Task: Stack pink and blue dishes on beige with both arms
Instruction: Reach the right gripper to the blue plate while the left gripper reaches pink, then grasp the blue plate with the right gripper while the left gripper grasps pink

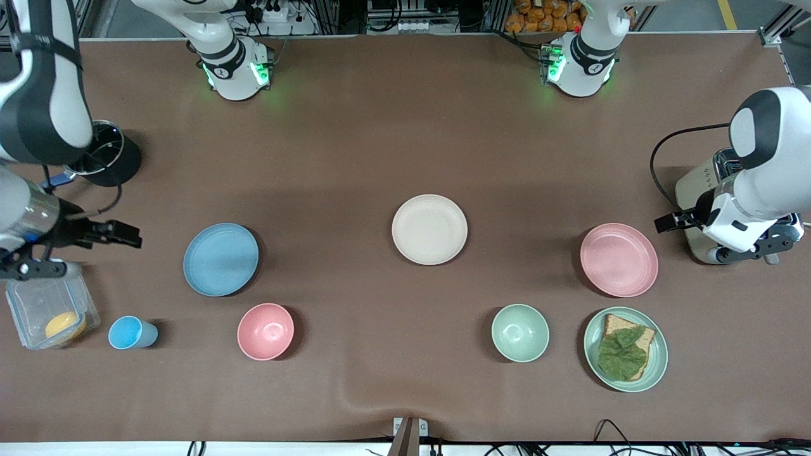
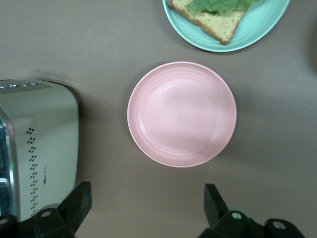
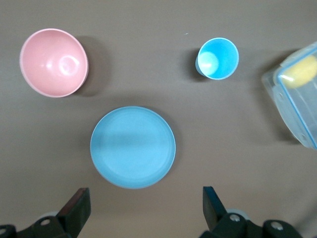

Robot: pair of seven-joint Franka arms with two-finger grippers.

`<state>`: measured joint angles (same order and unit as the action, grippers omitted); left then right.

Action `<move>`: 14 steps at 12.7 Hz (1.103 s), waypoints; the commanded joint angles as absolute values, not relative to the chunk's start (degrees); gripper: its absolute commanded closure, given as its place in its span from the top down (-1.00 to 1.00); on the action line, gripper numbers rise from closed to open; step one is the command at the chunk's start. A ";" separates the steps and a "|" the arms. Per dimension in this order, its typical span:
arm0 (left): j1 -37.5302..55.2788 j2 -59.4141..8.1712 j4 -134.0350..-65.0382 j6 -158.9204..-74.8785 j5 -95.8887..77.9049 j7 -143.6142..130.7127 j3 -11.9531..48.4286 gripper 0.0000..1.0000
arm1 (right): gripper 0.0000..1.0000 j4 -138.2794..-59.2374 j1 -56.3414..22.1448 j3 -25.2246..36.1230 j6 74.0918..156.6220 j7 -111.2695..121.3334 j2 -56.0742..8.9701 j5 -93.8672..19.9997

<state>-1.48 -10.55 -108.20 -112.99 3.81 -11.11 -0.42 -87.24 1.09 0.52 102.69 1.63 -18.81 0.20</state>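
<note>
The cream-beige plate [image 1: 429, 229] lies bare at the table's middle. Toward the right arm's end lies the light blue plate [image 1: 220, 259] [image 3: 132, 147], and toward the left arm's end the pale pink plate [image 1: 619, 259] [image 2: 182, 113]. Both are empty and flat on the table. My right gripper [image 1: 127, 235] [image 3: 143, 196] hangs open over bare table beside the blue plate, holding nothing. My left gripper [image 1: 668, 221] [image 2: 147, 191] hangs open over the table between the toaster and the pink plate, also holding nothing.
A pink bowl [image 1: 265, 331], a blue cup [image 1: 130, 333], a green bowl [image 1: 520, 332] and a green plate [image 1: 659, 364] with toast and a leaf stand nearer the front camera. A toaster [image 1: 694, 190] stands at the left arm's end; a clear box [image 1: 38, 297] and a black pot [image 1: 111, 161] at the right arm's.
</note>
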 commanded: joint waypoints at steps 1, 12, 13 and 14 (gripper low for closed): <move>-3.07 -9.14 -113.28 -117.85 4.83 -11.51 -0.09 1.00 | 1.00 -86.40 2.63 -0.09 104.06 2.02 -23.01 -0.18; -9.31 -22.14 -122.25 -142.28 4.75 -10.46 -0.09 1.00 | 1.00 -104.41 8.09 -0.17 121.90 4.92 -30.40 -2.19; -9.75 -22.93 -122.43 -143.25 4.75 -10.46 -0.09 1.00 | 1.00 -104.50 7.91 -0.18 121.64 4.92 -30.67 -3.24; -9.84 -23.29 -122.52 -143.78 4.75 -10.46 -0.09 1.00 | 1.00 -104.68 7.48 -0.26 120.68 4.92 -31.28 -3.34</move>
<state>-8.97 -22.46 -122.27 -141.84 3.83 -10.35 -0.45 -104.85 7.44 0.53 121.83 4.17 -30.05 -1.72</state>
